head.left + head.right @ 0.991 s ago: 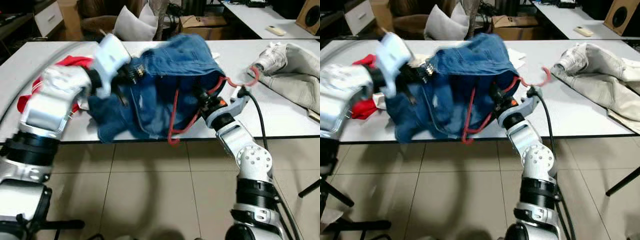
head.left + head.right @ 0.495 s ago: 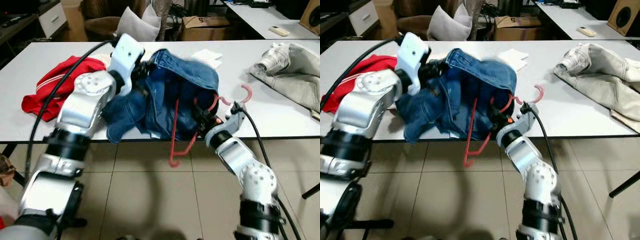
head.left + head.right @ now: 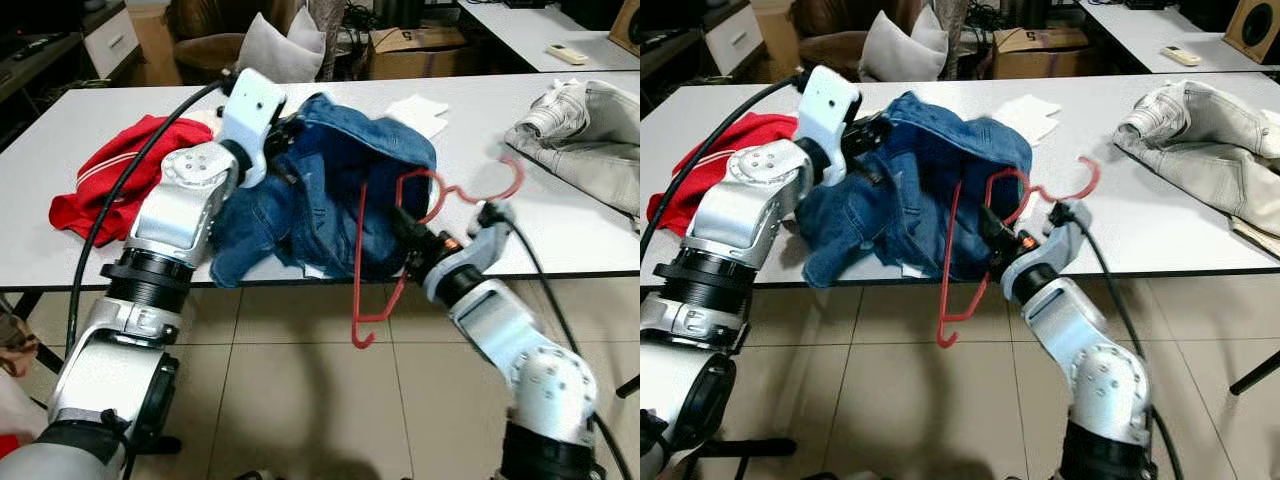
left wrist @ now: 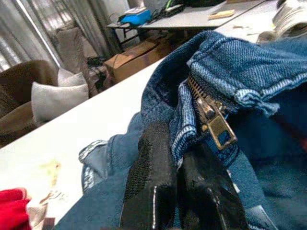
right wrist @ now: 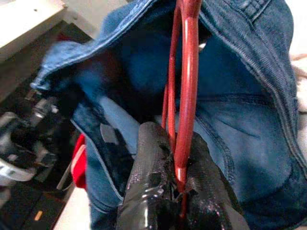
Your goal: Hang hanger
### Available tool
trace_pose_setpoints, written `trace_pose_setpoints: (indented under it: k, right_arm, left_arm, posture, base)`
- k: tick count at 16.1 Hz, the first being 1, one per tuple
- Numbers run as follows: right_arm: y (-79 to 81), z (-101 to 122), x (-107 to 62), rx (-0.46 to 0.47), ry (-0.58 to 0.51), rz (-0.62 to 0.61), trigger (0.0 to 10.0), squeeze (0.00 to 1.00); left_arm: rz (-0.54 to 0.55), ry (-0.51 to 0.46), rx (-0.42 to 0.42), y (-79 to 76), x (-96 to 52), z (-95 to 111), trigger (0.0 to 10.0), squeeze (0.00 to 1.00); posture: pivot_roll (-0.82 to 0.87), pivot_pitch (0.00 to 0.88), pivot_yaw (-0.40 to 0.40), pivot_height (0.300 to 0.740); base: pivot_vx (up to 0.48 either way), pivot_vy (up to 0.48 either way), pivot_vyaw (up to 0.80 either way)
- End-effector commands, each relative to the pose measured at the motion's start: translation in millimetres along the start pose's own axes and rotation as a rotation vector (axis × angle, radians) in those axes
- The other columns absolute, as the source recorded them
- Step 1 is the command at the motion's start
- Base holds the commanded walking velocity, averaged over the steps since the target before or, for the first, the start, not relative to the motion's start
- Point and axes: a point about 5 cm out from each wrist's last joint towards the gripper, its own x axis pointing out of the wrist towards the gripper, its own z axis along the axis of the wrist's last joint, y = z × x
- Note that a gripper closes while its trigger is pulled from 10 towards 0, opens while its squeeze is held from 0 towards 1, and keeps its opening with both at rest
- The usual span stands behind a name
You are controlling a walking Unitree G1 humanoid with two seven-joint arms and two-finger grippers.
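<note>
A red hanger [image 3: 385, 255] is pinched between the two black fingers of the right gripper [image 5: 175, 184], which sits at the near edge of the white table [image 3: 90, 130]. From the grip, the hanger's wire runs up and its hook curls out to the robot's right above the tabletop, while its lower corner hangs down past the table edge over the tiled floor [image 3: 300, 400]. The wire reaches into the open waist of a pair of blue jeans [image 3: 330, 190] bunched on the table, and part of it lies against the denim. The left gripper [image 4: 180, 179] is closed on the jeans' waistband beside the brass zipper [image 4: 213, 122], holding that side raised. A red garment [image 3: 105, 185] lies to the left, and pale trousers [image 3: 585, 125] lie well apart on the right.
</note>
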Motion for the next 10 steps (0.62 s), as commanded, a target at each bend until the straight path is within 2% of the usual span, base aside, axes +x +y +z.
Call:
trace_pose_setpoints:
  k: [1,4,5,6,7,8,10]
  right_arm:
    - [7.7,-16.8,-4.6,0.083,0.030,0.012,10.0,0.00]
    - [7.6,-14.9,-10.2,0.090,0.025,-0.003,10.0,0.00]
    - [9.7,-15.9,-13.0,0.092,0.041,0.004,10.0,0.00]
    - [8.8,-24.7,-17.0,0.096,0.109,0.007,10.0,0.00]
    - [3.9,-28.6,-16.9,0.120,0.131,-0.015,10.0,0.00]
    - [-13.7,-36.5,-15.5,0.205,0.168,-0.090,10.0,0.00]
    - [-30.0,-45.2,-17.1,0.217,0.244,-0.120,10.0,0.00]
  left_arm:
    - [0.027,0.002,0.037,6.5,-1.0,1.5,0.0,0.00]
    - [0.066,0.017,0.065,16.5,-2.8,-2.9,0.0,0.00]
    - [0.074,0.017,0.076,19.0,-2.7,-3.2,0.0,0.00]
    - [0.068,-0.011,0.082,18.9,-1.4,2.4,0.0,0.00]
    - [0.051,-0.042,0.074,16.8,-0.5,8.2,0.0,0.00]
    - [0.009,-0.121,0.061,10.8,0.7,23.3,0.0,0.00]
    - [-0.083,-0.234,0.079,-0.1,-0.8,44.8,0.0,0.00]
  posture:
    - [-0.12,0.000,0.091,0.740]
    - [-0.13,0.000,0.092,0.740]
    - [-0.13,0.000,0.092,0.740]
    - [-0.13,0.000,0.089,0.740]
    - [-0.13,0.000,0.089,0.740]
    - [-0.14,0.000,0.090,0.740]
    - [-0.14,0.000,0.090,0.740]
  base:
    - [0.000,0.000,0.00]
    - [0.000,0.000,0.00]
    - [0.000,0.000,0.00]
    - [0.000,0.000,0.00]
    - [0.000,0.000,0.00]
    - [0.000,0.000,0.00]
    - [0.000,0.000,0.00]
